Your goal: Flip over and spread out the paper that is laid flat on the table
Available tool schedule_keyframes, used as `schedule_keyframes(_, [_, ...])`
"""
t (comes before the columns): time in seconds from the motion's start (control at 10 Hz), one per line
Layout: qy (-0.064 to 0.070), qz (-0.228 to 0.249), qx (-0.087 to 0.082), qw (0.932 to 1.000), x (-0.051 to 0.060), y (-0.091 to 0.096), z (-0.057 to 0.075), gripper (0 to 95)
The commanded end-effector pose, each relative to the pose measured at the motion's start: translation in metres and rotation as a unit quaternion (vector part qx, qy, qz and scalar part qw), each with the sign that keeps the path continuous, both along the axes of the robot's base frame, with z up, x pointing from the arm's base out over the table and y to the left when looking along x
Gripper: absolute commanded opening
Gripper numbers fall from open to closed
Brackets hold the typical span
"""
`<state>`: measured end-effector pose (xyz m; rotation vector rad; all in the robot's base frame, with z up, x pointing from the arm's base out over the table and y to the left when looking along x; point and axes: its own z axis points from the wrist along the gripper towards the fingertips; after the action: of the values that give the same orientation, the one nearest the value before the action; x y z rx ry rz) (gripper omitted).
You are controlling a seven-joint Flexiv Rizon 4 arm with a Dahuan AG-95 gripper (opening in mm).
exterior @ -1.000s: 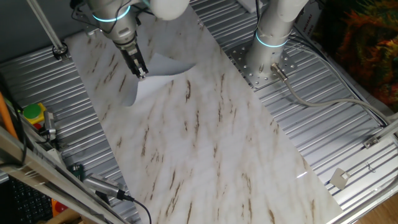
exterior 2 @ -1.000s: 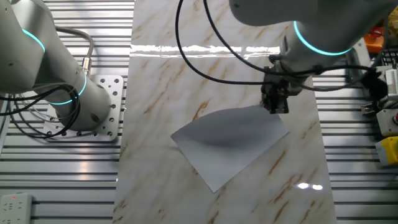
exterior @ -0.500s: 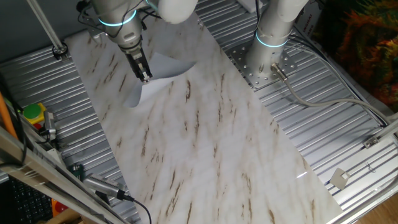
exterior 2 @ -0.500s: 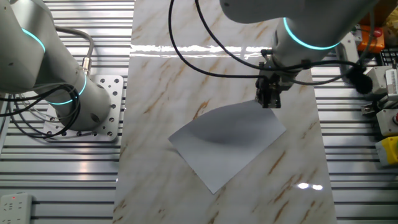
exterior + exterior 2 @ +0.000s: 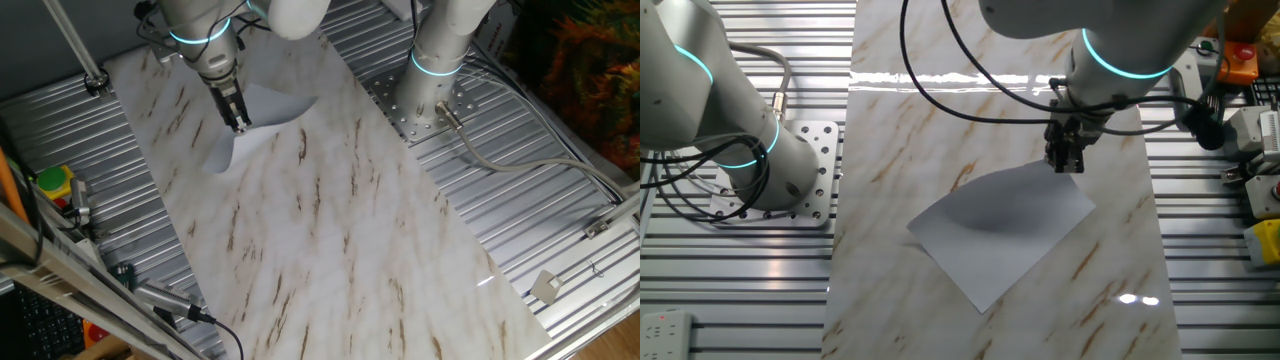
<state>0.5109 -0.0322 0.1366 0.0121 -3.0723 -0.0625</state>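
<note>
The white paper [image 5: 1002, 232] lies on the marble table [image 5: 900, 120], with one corner lifted off the top. My gripper [image 5: 1066, 166] is shut on that raised corner and holds it above the table. In the one fixed view the gripper [image 5: 240, 125] pinches the sheet's edge, and the paper [image 5: 262, 104] curls up behind the fingers with its far part still on the table [image 5: 330, 240]. The sheet bows in the middle and casts a grey shadow on itself.
A second robot arm's base [image 5: 760, 160] stands on a bolted plate [image 5: 425, 105] beside the table. Ribbed metal surfaces [image 5: 730, 290] flank the table. A yellow and green object [image 5: 52, 185] and cables [image 5: 170, 305] sit at one edge.
My gripper has moved with the paper corner across the table, toward the sheet's other side, dragging the sheet slightly and lifting the corner further over it.
</note>
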Motion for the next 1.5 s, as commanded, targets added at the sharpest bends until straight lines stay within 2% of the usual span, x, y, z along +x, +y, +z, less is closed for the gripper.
schedule_keyframes(0.1, [-0.006, 0.002, -0.003, 1.0, -0.003, -0.0004, 0.0, 19.0])
schedule_keyframes(0.2, [-0.006, 0.001, -0.002, 1.0, -0.0031, -0.0003, -0.0001, 19.0])
schedule_keyframes(0.3, [-0.007, 0.002, -0.002, 1.0, -0.0038, -0.0004, -0.0004, 38.0])
schedule_keyframes(0.9, [-0.008, 0.004, -0.002, 1.0, -0.0051, -0.0004, -0.0008, 38.0])
schedule_keyframes(1.1, [-0.017, 0.012, -0.005, 0.9998, -0.0045, -0.0002, -0.0004, 38.0])
schedule_keyframes(1.5, [-0.02, 0.035, -0.02, 0.999, -0.0045, -0.0001, -0.0003, 38.0])
